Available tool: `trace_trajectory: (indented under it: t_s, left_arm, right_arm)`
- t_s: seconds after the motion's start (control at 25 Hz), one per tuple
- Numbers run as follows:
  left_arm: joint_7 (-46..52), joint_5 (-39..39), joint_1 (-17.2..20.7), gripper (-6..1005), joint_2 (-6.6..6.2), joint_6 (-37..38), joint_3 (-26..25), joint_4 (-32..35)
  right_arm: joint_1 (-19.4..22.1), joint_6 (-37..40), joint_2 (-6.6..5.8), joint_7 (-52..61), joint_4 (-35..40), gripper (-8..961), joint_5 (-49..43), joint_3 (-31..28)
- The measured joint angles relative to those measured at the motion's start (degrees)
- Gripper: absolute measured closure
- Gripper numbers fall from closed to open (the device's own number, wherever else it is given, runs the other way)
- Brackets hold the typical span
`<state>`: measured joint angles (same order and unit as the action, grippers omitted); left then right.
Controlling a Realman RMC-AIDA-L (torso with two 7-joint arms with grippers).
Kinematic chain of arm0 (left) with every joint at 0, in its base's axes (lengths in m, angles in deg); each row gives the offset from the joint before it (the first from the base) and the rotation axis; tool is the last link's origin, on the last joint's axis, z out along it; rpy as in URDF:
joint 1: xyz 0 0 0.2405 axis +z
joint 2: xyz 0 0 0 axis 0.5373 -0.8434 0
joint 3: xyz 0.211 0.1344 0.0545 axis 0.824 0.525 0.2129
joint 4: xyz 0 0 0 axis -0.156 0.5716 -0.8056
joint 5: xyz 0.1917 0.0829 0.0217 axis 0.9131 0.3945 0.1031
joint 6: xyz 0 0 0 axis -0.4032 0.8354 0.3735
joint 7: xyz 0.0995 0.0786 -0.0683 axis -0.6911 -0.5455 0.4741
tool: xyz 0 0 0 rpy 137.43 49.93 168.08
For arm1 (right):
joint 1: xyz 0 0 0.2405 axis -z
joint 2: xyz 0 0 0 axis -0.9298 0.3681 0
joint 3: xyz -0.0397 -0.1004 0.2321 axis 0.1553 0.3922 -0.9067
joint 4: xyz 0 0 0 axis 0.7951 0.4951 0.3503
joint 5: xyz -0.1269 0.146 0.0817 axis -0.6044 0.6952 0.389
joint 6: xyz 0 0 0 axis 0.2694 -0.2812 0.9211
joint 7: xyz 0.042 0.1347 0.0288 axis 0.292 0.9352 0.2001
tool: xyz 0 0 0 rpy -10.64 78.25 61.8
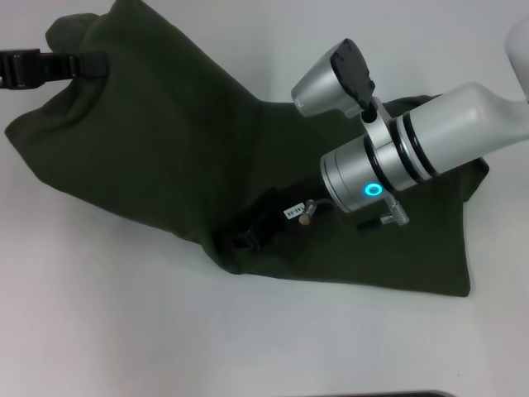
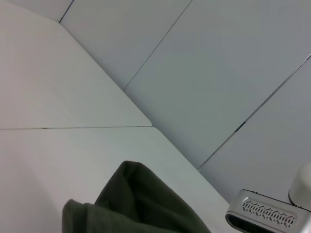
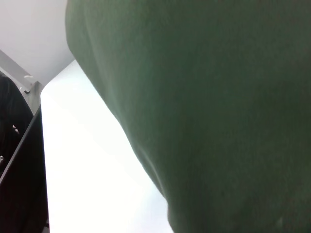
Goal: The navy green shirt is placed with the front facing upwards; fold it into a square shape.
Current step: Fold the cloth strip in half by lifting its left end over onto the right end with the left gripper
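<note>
The navy green shirt lies partly folded on the white table, plain dark cloth up, its lettering hidden. My left gripper is at the far left, shut on a raised corner of the shirt. That bunched corner shows in the left wrist view. My right gripper is near the middle front, shut on the shirt's folded edge, with its silver arm reaching over the cloth. Between the two grips the cloth is lifted like a tent. Cloth fills most of the right wrist view.
White tabletop surrounds the shirt on the left and front. The right wrist view shows the table's edge with a dark gap beyond it. Grey wall panels stand behind the table. Part of the silver right arm shows in the left wrist view.
</note>
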<state>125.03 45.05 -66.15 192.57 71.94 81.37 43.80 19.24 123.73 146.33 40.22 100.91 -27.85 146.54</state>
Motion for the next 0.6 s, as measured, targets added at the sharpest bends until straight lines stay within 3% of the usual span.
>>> trace_trajectory:
  t_s: [0.16,0.6]
  left_arm:
    - [-0.1,0.0,0.1,902,0.0,0.0,0.0,0.0]
    - [-0.2,0.0,0.5,898,0.08,-0.1,-0.1,0.0]
  right_arm:
    - [-0.2,-0.4,-0.04,0.4,-0.1,888,0.9,1.0]
    - [4.3,1.6,-1.03,0.0,1.8,889,0.5,1.4]
